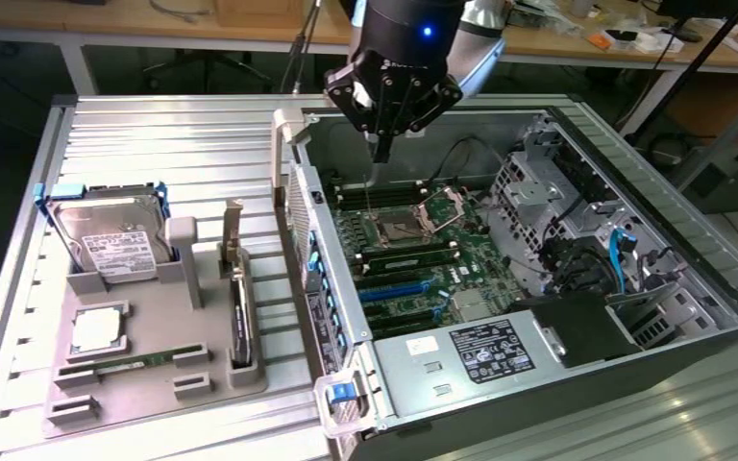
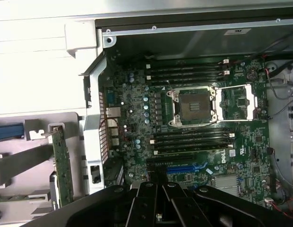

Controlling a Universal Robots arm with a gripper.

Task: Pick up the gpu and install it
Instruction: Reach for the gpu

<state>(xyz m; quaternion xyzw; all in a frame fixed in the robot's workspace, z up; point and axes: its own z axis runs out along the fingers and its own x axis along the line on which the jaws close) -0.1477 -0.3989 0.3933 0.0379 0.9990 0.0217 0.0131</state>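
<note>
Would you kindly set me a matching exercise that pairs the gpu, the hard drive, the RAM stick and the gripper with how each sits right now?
Things:
1. gpu
2. hard drive
3. RAM stick
4. gripper

States:
A. lies flat in the tray
B. shut, above the motherboard
C. stands on its edge in the tray slot nearest the case
D. leans upright in a holder, white label showing

Pairs: 1-C, 2-D, 3-A, 4-B.

A white DELL logo (image 2: 225,158) stands on the motherboard (image 2: 132,127); the power supply label (image 1: 484,351) cannot be read.
</note>
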